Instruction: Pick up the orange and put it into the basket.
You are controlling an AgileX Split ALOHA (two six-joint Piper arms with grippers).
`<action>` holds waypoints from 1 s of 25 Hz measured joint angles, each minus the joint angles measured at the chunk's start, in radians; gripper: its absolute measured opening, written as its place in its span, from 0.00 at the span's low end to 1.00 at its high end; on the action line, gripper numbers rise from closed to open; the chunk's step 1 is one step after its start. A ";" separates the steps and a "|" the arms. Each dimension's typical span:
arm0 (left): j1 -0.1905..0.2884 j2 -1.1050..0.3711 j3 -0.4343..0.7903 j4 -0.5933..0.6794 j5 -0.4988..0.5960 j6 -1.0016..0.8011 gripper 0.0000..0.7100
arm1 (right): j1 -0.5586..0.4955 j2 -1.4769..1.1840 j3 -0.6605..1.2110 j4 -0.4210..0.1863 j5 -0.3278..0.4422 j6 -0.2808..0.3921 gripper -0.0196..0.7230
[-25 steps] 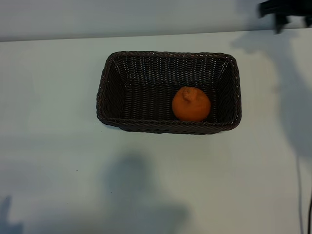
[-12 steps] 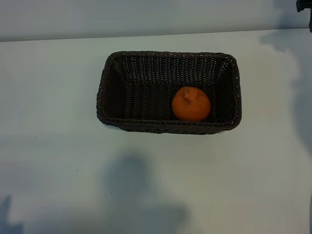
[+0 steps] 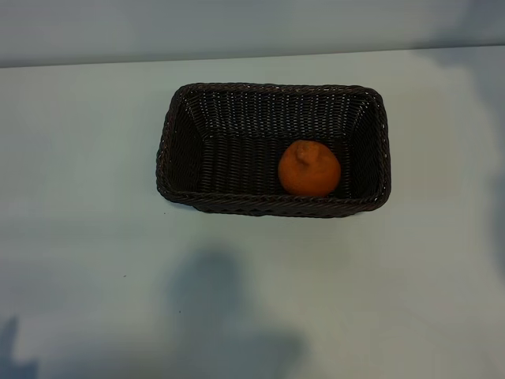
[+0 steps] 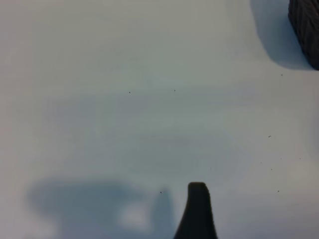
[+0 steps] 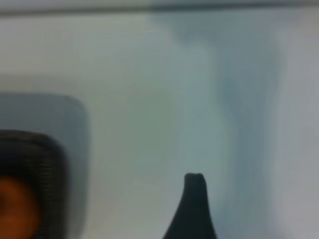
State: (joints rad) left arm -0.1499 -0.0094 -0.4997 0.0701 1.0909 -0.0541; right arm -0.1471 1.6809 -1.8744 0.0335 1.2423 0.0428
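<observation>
orange (image 3: 308,168): it's sitting in the basket, on the floor toward the right end and close up against the near long wall. Knobby top is up and leaning a bit to one side. I also catch a blurry orange slice of it at the edge of my right wrist view (image 5: 15,211).

basket (image 3: 181,138): dark brown wicker, rectangular, flat on the table with its long side running left-right in the exterior view. Nothing else in it that I can see. One corner pokes into the left wrist view (image 4: 305,27), and the right wrist view gets a rounded corner with the rim (image 5: 42,149).

table (image 3: 95,260): plain white top, a few soft shadows across it, including a big blob in front of the basket.

left gripper (image 4: 198,211): not in the exterior shot at all. On its own cam I only get one dark fingertip over bare table, basket well off to the side. Jaws are spread wide, nothing between them.

right gripper (image 5: 193,206): also out of the exterior shot. Its cam shows one dark fingertip above the table, with the basket corner and the orange off at the frame's edge. Jaws parted wide too, holding nothing.
</observation>
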 joint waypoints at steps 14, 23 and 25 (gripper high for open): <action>0.000 0.000 0.000 0.000 0.000 0.000 0.83 | 0.000 -0.752 0.017 -0.017 -0.010 -0.008 0.81; 0.000 0.000 0.000 0.000 0.000 0.000 0.83 | 0.000 -1.156 0.379 -0.069 -0.012 -0.007 0.81; 0.000 0.000 0.000 0.000 0.000 0.000 0.83 | 0.000 -1.230 0.470 -0.069 -0.016 -0.007 0.81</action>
State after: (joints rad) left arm -0.1499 -0.0094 -0.4997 0.0701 1.0909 -0.0541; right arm -0.1471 0.4507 -1.4043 -0.0359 1.2264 0.0354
